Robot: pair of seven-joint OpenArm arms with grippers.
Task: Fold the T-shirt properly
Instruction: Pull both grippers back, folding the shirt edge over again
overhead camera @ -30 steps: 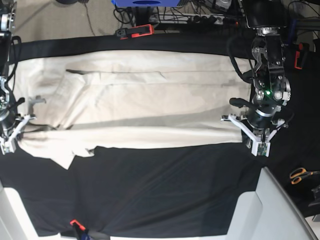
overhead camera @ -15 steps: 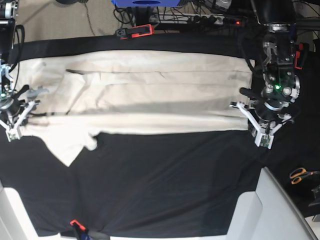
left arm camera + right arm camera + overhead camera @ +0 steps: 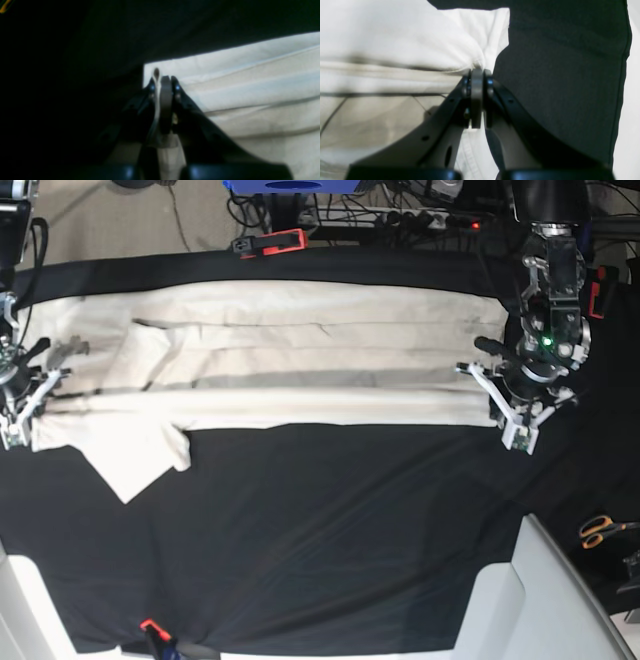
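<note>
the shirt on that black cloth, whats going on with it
Two robot arms are folding the cream T-shirt. The left gripper and the right gripper are both closed on its near edge, one towards each end, with the fabric stretched between them. A flap hangs out past that edge near the right gripper, over the black cloth, so the fold isn't finished.

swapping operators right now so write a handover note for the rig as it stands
Left gripper: jaws shut on the cream cotton T-shirt, at its right end in the base view.
Right gripper: jaws shut on the shirt's other end.
Shirt: spread across the black cloth, near edge pinched between both arms, a flap hanging out toward the base view's bottom left.
Done: both ends gripped.
Left: finish this fold, tuck the flap, release, smooth.
</note>
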